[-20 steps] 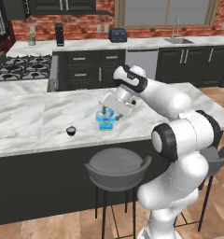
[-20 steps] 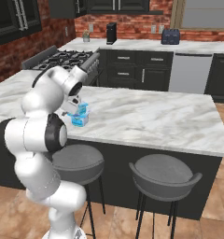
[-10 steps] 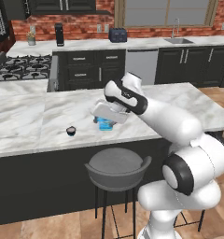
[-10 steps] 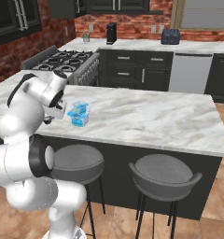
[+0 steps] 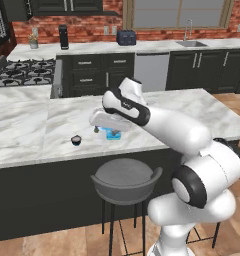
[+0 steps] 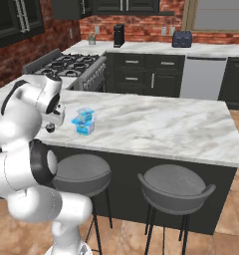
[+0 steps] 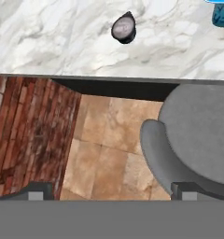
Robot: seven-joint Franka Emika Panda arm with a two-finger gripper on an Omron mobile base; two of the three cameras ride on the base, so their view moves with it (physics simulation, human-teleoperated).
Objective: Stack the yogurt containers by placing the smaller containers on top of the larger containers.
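Gripper (image 5: 98, 128) had swung left off the stack within the last second and hung low over the counter (image 5: 37, 135), apparently empty, fingers spread wide apart in the hand view. Left of it sat the dark cup (image 5: 76, 140), alone. Right, the clear cup (image 6: 85, 115) rested on the blue tub (image 6: 85, 127), so one cup remained.

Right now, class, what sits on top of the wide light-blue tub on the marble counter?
The medium clear-and-blue cup sits on the light-blue tub. The tiny dark cup stands apart on the counter. Whether the tub's lid lies under the cup is covered.
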